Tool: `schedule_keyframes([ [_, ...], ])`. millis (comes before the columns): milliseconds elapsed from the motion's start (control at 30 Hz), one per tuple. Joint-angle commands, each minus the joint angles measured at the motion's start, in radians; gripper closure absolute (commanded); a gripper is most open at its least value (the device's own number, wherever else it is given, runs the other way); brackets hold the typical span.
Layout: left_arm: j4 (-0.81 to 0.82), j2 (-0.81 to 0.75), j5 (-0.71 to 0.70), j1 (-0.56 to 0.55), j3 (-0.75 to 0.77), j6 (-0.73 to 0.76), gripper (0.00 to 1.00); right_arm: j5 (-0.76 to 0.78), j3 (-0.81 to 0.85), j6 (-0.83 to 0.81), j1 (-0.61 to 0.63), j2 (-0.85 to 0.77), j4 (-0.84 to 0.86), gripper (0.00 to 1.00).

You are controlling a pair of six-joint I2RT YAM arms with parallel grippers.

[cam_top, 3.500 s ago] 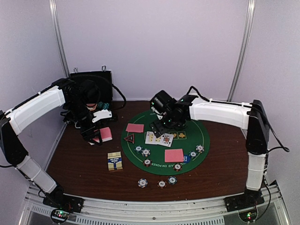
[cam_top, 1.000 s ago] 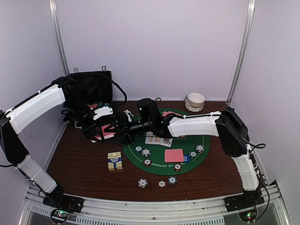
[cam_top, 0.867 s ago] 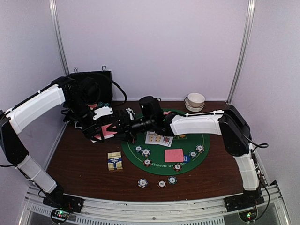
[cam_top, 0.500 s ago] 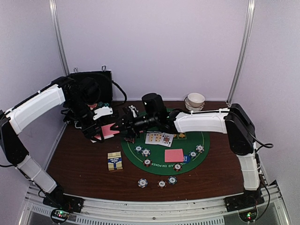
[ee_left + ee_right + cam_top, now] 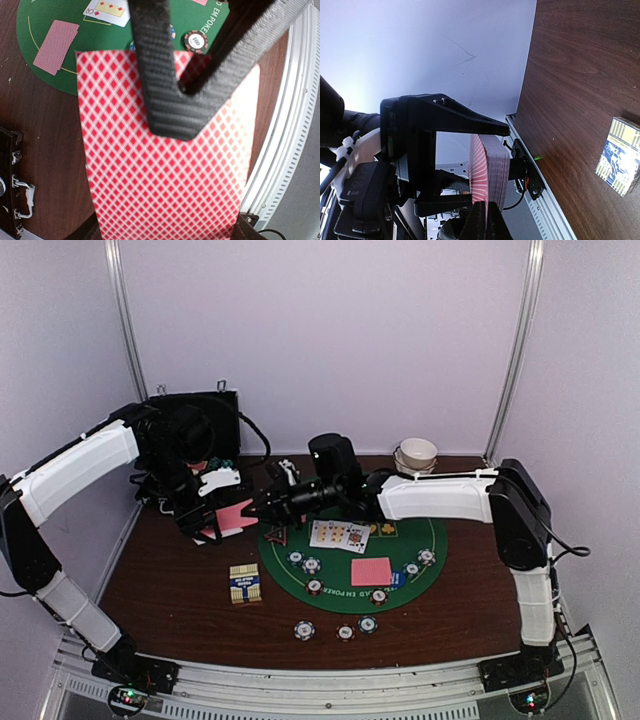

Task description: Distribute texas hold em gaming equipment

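Top external: high, from near edge, facing down over table (image 5: pixel 180 610). Left wrist: close on pink-backed deck (image 5: pixel 165 200). Right wrist: sideways, same deck edge-on.

The dark wooden table (image 5: pixel 170 590) carries a round green mat (image 5: pixel 405 545) at its middle, with a blue-and-yellow card box (image 5: pixel 245 584) just off the mat's left side. Three poker chips (image 5: pixel 345 632) sit in a row by the near edge, and a white bowl (image 5: pixel 417 454) stands towards the far right corner.

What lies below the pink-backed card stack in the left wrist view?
Around the card stack show the green mat, face-down cards and a chip marked 100. Whatever lies directly beneath it is covered.
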Motion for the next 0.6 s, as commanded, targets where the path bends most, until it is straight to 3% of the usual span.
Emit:
schedule_keyframes([
  [0,0.012,-0.015,0.0,0.005,0.003,-0.006,1.0,-0.002,-0.042,0.006,-0.027,-0.065,0.012,1.0],
  [433,0.013,-0.014,-0.017,0.005,-0.006,-0.001,1.0,0.003,-0.292,-0.011,-0.177,-0.221,0.058,1.0],
  [567,0.012,-0.012,-0.022,0.005,-0.005,0.002,1.0,0.009,-0.382,-0.089,-0.26,-0.284,-0.007,1.0],
])
